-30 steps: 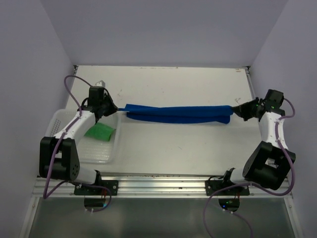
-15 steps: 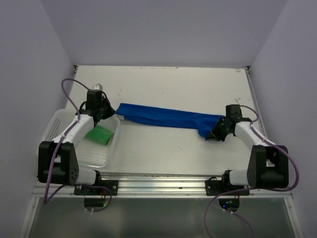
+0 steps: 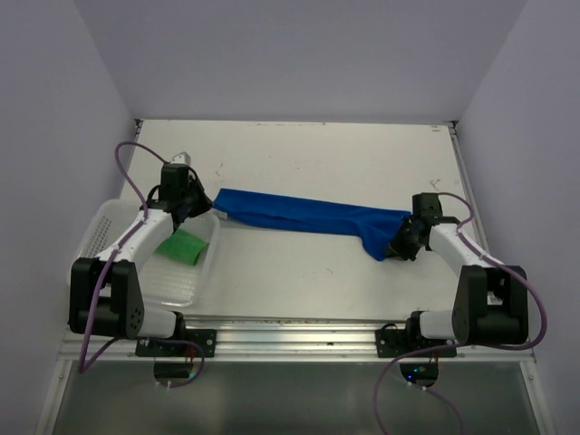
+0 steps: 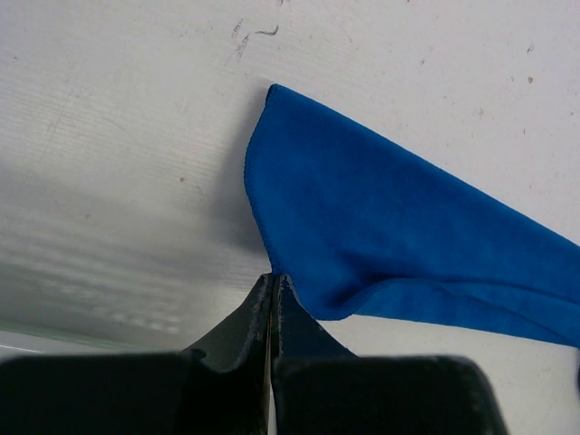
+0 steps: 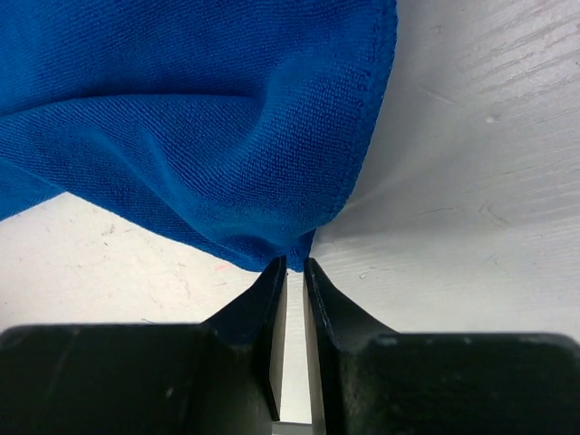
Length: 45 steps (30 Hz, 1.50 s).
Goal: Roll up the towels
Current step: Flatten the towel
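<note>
The royal blue cloth towel [image 3: 299, 216] lies stretched in a long band across the middle of the white surface [image 3: 317, 149], its long axis running left edge to right edge, the right end slightly nearer. The left fingers [image 4: 243, 333] are shut on its left corner; the right fingers [image 5: 256, 313], a sliver apart, are at its right corner. The bright green cloth towel [image 3: 181, 245] lies alone in the white perforated plastic basket [image 3: 100, 225] at the near-left corner.
</note>
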Motion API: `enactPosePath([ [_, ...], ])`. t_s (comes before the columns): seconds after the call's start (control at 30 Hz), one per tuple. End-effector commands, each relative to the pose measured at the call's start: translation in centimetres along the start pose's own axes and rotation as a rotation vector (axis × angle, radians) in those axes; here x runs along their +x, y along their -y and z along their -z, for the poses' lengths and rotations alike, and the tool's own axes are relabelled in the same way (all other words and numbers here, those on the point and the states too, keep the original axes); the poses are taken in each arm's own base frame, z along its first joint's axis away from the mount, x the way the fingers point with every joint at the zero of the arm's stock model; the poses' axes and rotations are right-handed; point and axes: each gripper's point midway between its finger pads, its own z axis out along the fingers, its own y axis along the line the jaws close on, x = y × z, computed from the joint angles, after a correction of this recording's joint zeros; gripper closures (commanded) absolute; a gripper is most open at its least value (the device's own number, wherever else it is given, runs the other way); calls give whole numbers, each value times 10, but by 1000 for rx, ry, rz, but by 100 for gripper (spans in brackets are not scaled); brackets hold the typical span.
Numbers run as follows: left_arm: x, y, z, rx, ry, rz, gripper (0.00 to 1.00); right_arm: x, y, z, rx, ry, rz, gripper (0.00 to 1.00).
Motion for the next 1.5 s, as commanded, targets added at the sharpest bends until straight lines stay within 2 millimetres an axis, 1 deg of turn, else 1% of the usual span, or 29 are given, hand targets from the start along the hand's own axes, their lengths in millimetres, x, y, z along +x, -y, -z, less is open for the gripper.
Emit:
enactPosePath([
  [0.0,-10,5,0,26,50,-35,100,-3,3,0,13,15,27,84],
  [0.1,-9,5,1,25,48,-35,100,-1,4,-1,17,12,28,78],
  [0.27,-8,7,0,34,47,-37,100,0,5,-4,11,11,30,72],
  [0.57,-8,7,1,35,48,-43,100,9,9,-26,10,-32,11,73],
  [0.67,-8,7,2,32,48,-45,100,9,12,-31,28,-36,9,77],
  [0.73,-10,8,3,32,55,-49,100,8,14,-30,38,-26,11,79],
  [0.8,-9,8,4,30,54,-51,100,6,15,-29,44,-18,7,86],
  [0.83,-10,9,4,33,56,-53,100,3,12,-27,40,-9,7,92],
  [0.87,-9,9,4,34,55,-54,100,3,12,-26,42,-15,5,95],
  [0.9,-9,10,4,37,55,-56,100,-2,7,-22,34,-4,3,100],
  [0.93,-11,12,5,43,57,-56,100,-6,6,-18,37,4,1,100],
  [1.0,-14,14,6,49,62,-57,100,-15,3,-5,43,40,-5,100],
  [1.03,-18,17,7,56,69,-60,100,-27,-5,4,24,75,-9,100],
  [1.07,-20,18,8,56,71,-58,100,-34,-6,14,17,96,-30,100],
  [1.1,-24,20,9,62,78,-58,100,-51,-16,27,-11,139,-38,100],
  [1.13,-29,26,10,76,86,-56,100,-60,-19,35,-26,159,-53,100],
  [1.17,-33,28,10,82,92,-51,100,-71,-16,44,-32,174,-94,100],
  [1.2,-35,32,10,94,92,-48,100,-90,-27,58,-72,210,-106,100],
  [1.23,-43,37,9,100,98,-36,100,-101,-31,66,-91,223,-123,100],
  [1.27,-47,40,9,106,97,-28,100,-109,-28,71,-90,225,-156,100],
  [1.3,-51,45,8,116,98,-22,100,-125,-37,80,-116,240,-166,100],
  [1.33,-62,54,6,139,104,-19,100,-132,-41,83,-127,247,-179,100],
  [1.37,-66,58,5,147,98,-13,100,-141,-46,86,-146,263,-208,100],
  [1.4,-72,63,4,155,96,-10,100,-154,-55,92,-169,284,-218,100],
  [1.43,-87,75,1,176,105,-8,100,-161,-62,95,-193,291,-226,100],
  [1.47,-94,79,0,182,101,-2,100,-171,-69,98,-214,306,-253,100],
])
